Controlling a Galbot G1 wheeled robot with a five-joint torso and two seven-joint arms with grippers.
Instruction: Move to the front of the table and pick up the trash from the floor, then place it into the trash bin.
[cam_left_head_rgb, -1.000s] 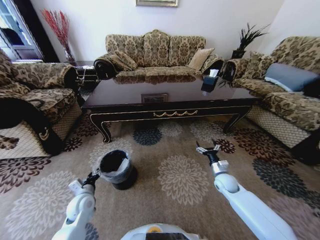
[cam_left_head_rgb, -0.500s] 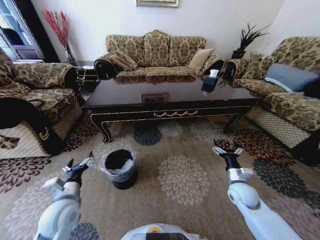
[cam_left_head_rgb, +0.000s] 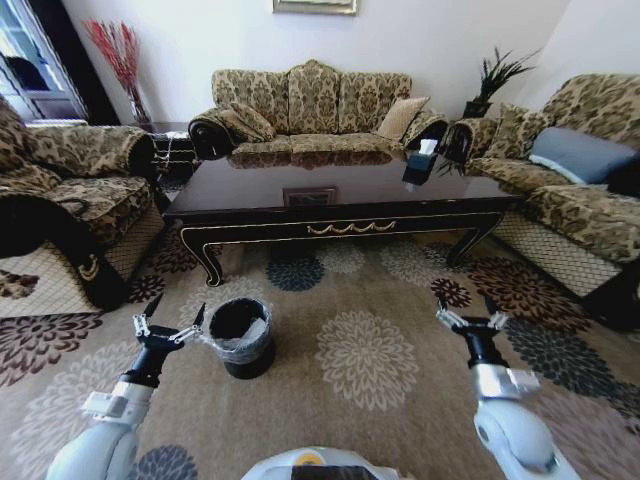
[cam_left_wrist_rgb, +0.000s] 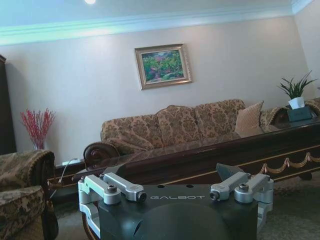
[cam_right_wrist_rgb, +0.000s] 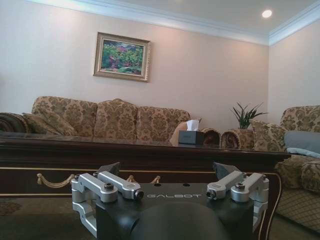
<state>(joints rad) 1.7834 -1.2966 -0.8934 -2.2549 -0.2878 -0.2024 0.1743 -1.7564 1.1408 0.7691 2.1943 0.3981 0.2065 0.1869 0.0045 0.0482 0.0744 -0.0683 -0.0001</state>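
Note:
The glossy dark brown table (cam_left_head_rgb: 340, 195) stands ahead on the patterned carpet, and it also crosses the left wrist view (cam_left_wrist_rgb: 210, 157) and the right wrist view (cam_right_wrist_rgb: 125, 155). The small black trash bin (cam_left_head_rgb: 240, 337) with its clear bag sits on the carpet in front of the table's left end; something pale lies inside it. My left gripper (cam_left_head_rgb: 168, 325) hangs open just left of the bin, empty. My right gripper (cam_left_head_rgb: 466, 318) is open and empty, high over the carpet at the right. No trash is visible on the floor.
Patterned sofas ring the table: one behind (cam_left_head_rgb: 312, 105), one left (cam_left_head_rgb: 70, 200), one right (cam_left_head_rgb: 575, 170). A tissue box (cam_left_head_rgb: 420, 160) sits on the table's right end. Open carpet (cam_left_head_rgb: 365, 355) lies between the grippers.
Both arms have risen: the left gripper moved up and away from the bin's rim to its left, the right gripper moved up and to the right.

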